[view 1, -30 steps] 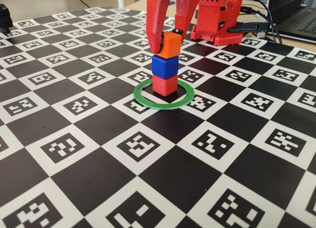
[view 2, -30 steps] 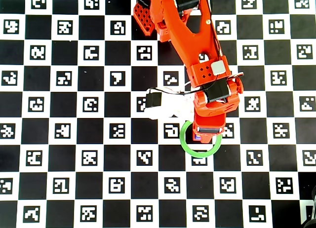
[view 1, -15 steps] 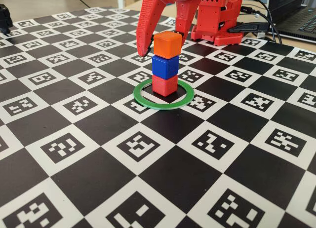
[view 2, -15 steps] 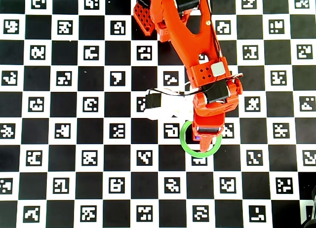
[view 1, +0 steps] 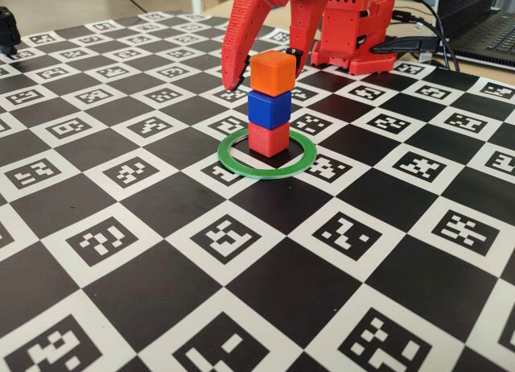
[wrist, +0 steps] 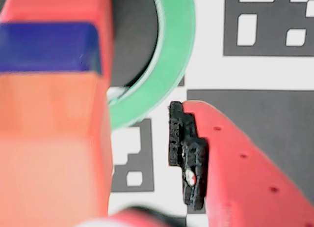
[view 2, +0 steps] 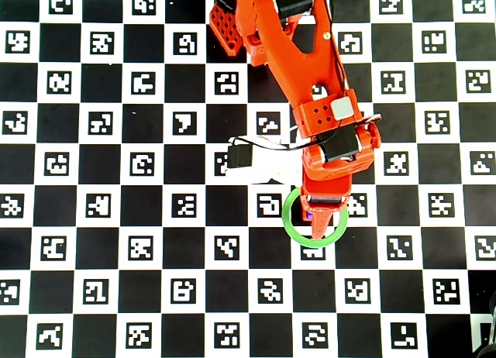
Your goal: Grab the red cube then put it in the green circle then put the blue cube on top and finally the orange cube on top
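Cubes are stacked already, and the gripper (view 1: pixel 261 72) stands with its jaws apart around the orange cube (view 1: pixel 271 72); the fixed view shows a clear gap on the left side, so it holds nothing. Under the orange cube sits the blue cube (view 1: pixel 268 109), and under that the red cube (view 1: pixel 268 138), which rests inside the green circle (view 1: pixel 233 164) on the checkered board (view 1: pixel 241 267). The tower looks upright. I judge all three placements are done; only the retreat of the arm is left, without touching the stack.
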Controlling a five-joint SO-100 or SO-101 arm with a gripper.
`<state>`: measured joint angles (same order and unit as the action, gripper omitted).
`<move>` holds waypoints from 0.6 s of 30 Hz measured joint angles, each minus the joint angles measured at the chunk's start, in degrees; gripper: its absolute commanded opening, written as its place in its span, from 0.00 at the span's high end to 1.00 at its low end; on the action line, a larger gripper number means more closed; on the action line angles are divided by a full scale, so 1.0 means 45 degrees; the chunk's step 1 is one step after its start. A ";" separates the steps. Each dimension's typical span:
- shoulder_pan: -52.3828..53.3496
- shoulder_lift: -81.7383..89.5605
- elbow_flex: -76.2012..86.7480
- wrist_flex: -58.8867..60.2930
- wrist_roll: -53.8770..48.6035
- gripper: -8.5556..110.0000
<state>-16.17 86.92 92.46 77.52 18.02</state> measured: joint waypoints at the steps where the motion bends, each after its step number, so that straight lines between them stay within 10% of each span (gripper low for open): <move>1: 0.0000 0.0215 0.0000 0.0098 0.0000 0.54; 18: 0.0703 0.5762 0.1855 0.0879 -0.3594 0.68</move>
<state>-13.01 112.85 100.81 81.47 1.85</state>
